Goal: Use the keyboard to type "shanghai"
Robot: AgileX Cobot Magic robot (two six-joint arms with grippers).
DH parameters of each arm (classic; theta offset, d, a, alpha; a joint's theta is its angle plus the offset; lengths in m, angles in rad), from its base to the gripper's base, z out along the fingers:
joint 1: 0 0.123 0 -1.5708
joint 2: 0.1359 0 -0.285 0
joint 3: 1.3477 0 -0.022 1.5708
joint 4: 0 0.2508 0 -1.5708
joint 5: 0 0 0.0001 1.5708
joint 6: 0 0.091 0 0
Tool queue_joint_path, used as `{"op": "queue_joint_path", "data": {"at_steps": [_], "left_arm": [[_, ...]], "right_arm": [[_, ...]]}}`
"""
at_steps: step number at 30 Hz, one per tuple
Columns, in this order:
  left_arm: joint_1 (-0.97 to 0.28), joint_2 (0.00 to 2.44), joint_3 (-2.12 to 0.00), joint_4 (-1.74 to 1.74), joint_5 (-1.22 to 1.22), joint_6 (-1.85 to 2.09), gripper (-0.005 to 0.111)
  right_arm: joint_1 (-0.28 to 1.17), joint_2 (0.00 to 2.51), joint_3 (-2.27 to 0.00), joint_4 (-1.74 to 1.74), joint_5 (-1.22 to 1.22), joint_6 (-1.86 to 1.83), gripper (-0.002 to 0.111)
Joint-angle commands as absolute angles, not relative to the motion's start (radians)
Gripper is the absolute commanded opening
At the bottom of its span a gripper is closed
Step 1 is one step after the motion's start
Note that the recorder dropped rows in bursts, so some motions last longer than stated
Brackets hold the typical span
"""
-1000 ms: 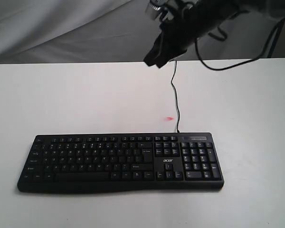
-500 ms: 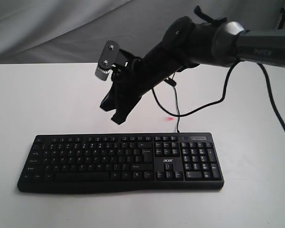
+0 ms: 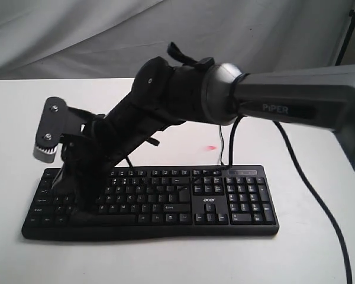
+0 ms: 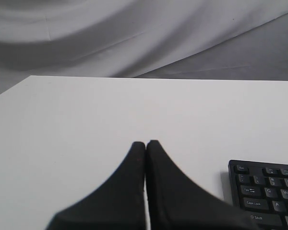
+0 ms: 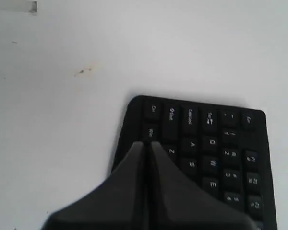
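Observation:
The black keyboard (image 3: 207,201) with its white acer logo lies near the front of the white table. My right arm reaches across the middle, and its gripper (image 3: 77,208) is down on the keyboard's left end. In the right wrist view that gripper (image 5: 147,143) is shut with nothing held, its tips over the bottom rows between the Win and Z keys of the keyboard (image 5: 211,143). Whether a key is pressed down I cannot tell. My left gripper (image 4: 146,142) is shut and empty above bare table, with the keyboard's corner (image 4: 266,191) beside it. It does not show in the exterior view.
The keyboard's thin black cable (image 3: 220,145) runs back across the table (image 3: 313,254), past a small red spot (image 3: 211,147). A thicker arm cable (image 3: 310,195) hangs down at the right. Grey cloth (image 3: 77,35) covers the back.
My right arm has swung down and to the left, from high above the table's back to the keyboard's left end. The keyboard has not moved.

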State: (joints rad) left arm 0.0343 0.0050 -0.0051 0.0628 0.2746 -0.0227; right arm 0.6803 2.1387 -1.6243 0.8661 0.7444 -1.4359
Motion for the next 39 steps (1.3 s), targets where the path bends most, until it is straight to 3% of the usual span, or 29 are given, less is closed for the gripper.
{"op": "queue_joint_path", "data": {"at_steps": [1, 39], "left_arm": [[0.031, 0.0, 0.0, 0.062, 0.266, -0.024, 0.001], [0.031, 0.0, 0.0, 0.062, 0.266, -0.024, 0.001]], "right_arm": [[0.728, 2.136, -1.618, 0.88, 0.683, -1.427, 0.0], [0.757, 2.239, -1.618, 0.959, 0.451, -1.429, 0.0]]}}
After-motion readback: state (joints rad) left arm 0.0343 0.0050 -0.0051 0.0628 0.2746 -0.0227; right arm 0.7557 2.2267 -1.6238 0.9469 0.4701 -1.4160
